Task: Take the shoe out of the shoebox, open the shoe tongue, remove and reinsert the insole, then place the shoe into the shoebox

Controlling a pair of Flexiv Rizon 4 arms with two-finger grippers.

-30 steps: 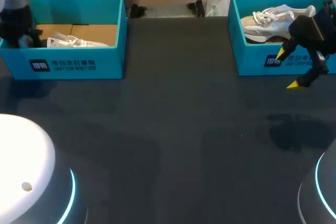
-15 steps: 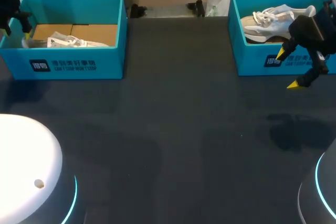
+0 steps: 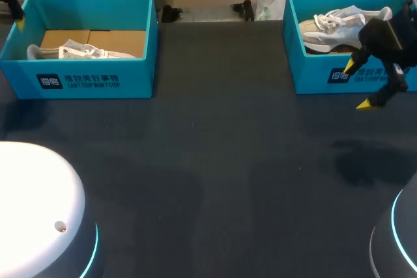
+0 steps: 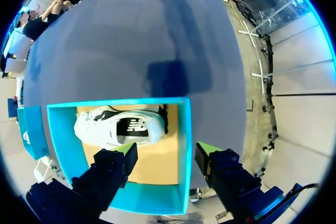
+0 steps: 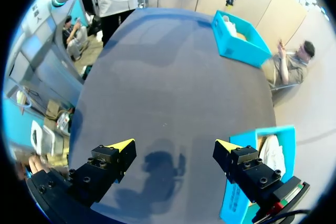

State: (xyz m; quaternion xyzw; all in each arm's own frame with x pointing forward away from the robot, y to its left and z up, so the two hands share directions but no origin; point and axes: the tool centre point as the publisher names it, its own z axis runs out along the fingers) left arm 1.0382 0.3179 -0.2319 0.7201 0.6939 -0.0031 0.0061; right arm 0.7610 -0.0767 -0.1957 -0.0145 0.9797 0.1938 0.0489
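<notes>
Left pincer: fingers apart, empty, high above the left shoebox.
Shoe: lay on its side inside that box.
Right pincer: fingers apart, empty, before the right shoebox.
Risk: an off-centre descent could hit the box wall or shove the box across the table.
Change: the left arm had lifted away from the box's left end; the right had not moved.

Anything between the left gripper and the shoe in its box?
Nothing visible. The shoe lies uncovered in the open shoebox, just ahead of the open left gripper, which hangs above one box wall.
</notes>
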